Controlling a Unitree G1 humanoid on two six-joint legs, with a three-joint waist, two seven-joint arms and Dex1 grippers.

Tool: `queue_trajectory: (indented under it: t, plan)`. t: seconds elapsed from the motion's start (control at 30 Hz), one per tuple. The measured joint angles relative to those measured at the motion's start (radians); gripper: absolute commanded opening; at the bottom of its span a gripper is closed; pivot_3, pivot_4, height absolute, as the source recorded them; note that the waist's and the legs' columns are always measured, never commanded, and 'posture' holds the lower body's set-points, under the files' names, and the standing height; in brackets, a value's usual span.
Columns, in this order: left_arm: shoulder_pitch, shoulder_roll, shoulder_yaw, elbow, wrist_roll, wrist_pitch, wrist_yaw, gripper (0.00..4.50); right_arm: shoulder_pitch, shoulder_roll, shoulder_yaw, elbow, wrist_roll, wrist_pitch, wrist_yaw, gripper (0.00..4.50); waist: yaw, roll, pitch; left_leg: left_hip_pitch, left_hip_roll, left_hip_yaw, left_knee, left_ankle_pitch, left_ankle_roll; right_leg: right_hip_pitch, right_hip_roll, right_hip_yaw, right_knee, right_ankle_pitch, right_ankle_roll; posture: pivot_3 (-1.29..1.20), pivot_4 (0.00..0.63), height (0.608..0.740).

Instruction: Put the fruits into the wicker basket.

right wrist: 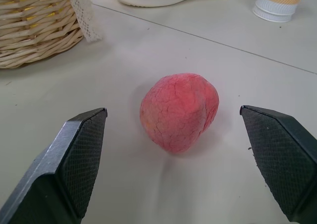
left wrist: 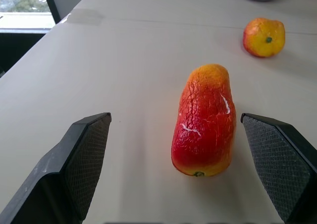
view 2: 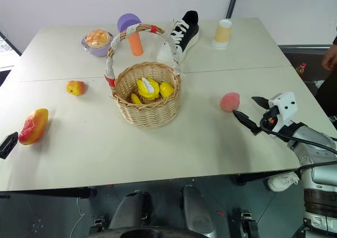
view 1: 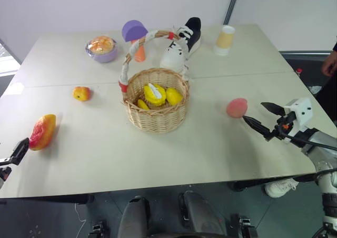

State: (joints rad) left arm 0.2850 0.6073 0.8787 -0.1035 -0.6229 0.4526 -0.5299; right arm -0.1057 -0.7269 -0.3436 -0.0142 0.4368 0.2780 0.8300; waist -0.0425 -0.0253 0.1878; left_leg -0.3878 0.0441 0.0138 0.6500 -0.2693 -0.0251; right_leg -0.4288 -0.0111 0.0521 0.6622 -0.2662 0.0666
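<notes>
Both my pincers gape wide and empty: right gripper [right wrist: 173,159] frames the peach [right wrist: 179,112] just ahead between its pads, left gripper [left wrist: 173,169] frames the mango [left wrist: 204,121]. I should advance, centre each, squeeze gently, then carry them inward to the wicker basket [view 1: 156,117]

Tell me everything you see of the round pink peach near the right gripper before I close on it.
The round pink peach is a small toy fruit with a matte, finely cracked pink-red skin, slightly lumpy and paler on one flank. It rests on the pale table, apart from the woven wicker basket, to the basket's right. Nothing touches it but the table. The right gripper is open, its two black fingers flanking the peach with clear gaps on both sides.
</notes>
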Motion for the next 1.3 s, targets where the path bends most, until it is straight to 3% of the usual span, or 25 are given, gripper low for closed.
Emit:
queue_trajectory:
  t: [0.37, 0.67, 1.0, 1.3]
  plan:
    - [-0.030, 0.009, -0.013, 0.003, 0.004, 0.003, 0.008, 4.50, -0.016, 0.000, 0.011, -0.005, 0.001, 0.002, 0.007, 4.49, 0.000, 0.000, 0.000, 0.000, 0.000, 0.000, 0.000, 0.000, 0.000, 0.000, 0.000, 0.000, 0.000, 0.000, 0.000, 0.00, 0.150, 0.740]
    - [-0.134, 0.206, -0.151, -0.027, 0.057, 0.115, 0.006, 4.50, -0.081, -0.046, 0.076, -0.259, 0.081, 0.126, 0.060, 4.49, 0.000, 0.000, 0.000, 0.000, 0.000, 0.000, 0.000, 0.000, 0.000, 0.000, 0.000, 0.000, 0.001, 0.000, 0.000, 0.00, 0.150, 0.740]
    - [-0.299, 0.394, -0.368, 0.066, 0.179, 0.425, 0.076, 4.50, -0.263, 0.022, 0.338, -0.507, 0.124, 0.239, 0.034, 4.49, -0.001, -0.001, 0.000, -0.001, 0.002, -0.001, -0.001, 0.000, 0.000, -0.002, 0.001, -0.001, 0.001, 0.000, 0.000, 0.00, 0.150, 0.740]
    - [-0.384, 0.406, -0.401, 0.150, 0.176, 0.546, 0.018, 4.50, -0.285, 0.102, 0.449, -0.523, 0.106, 0.236, 0.021, 4.49, 0.001, -0.001, 0.000, -0.003, 0.002, -0.001, 0.000, 0.000, 0.000, -0.003, -0.001, -0.001, 0.002, 0.000, 0.000, 0.00, 0.150, 0.740]
